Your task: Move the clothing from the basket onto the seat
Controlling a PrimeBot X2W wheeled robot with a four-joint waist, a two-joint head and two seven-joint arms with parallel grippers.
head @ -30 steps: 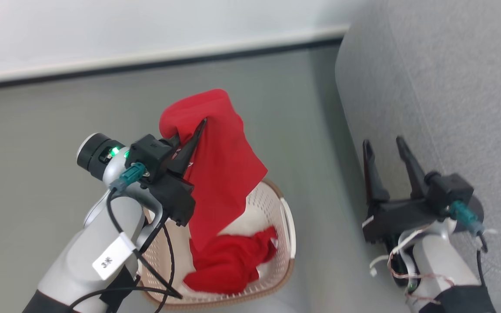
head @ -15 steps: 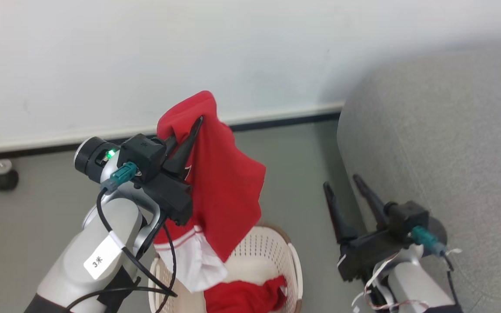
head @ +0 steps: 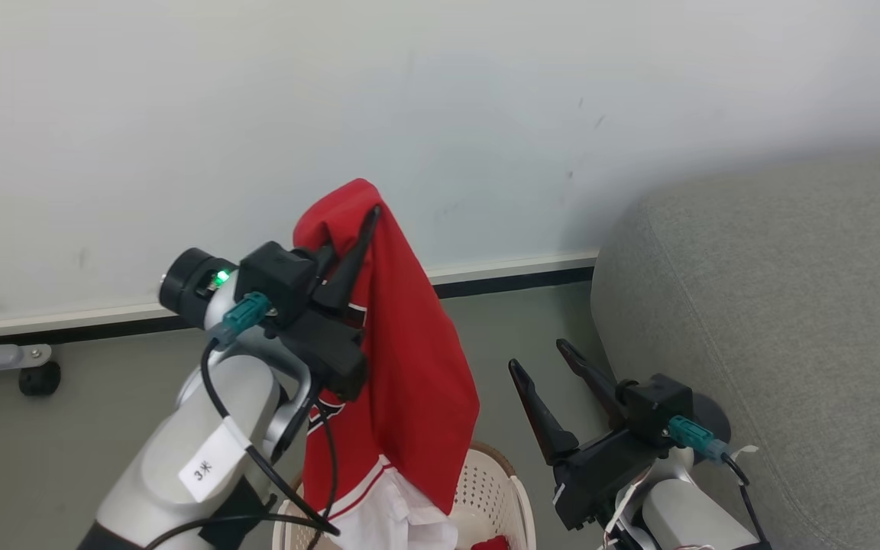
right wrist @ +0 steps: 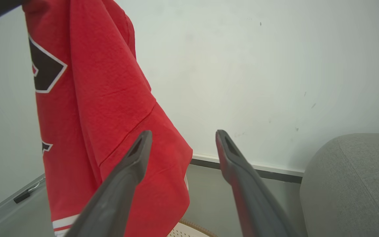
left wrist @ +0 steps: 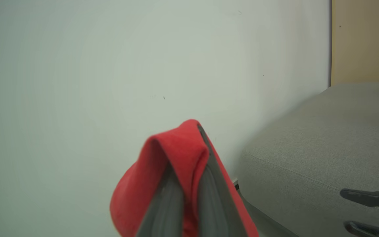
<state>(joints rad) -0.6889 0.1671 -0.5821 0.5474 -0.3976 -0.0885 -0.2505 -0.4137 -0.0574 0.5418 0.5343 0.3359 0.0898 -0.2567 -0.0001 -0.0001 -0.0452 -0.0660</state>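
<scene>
The basket [head: 505, 489] is cut off by the bottom edge of the head view, so just its far rim and a stretch of perforated wall show. A scrap of red cloth [head: 495, 544] lies inside it, too little to identify. The hanging shirt [head: 417, 367] also runs out of the frame at its lower end, and it hides the tip of one finger of the left gripper [head: 370, 221] in that view.

The left gripper is clamped on a fold near the top of the shirt. In the left wrist view its two fingers lie close together with red fabric draped over their tips. The right gripper [head: 538, 355] has its fingers spread wide and holds nothing, touching neither shirt nor sofa [head: 776, 305].

The shirt hangs straight down from the left gripper in front of the wall [head: 440, 114], showing a black-and-white mark, white stripe trim and a white panel lower down. Its bottom seems to dangle at the basket's mouth, though contact is unclear. The sofa stands to the right, apart from the shirt, with the right gripper between them.
</scene>
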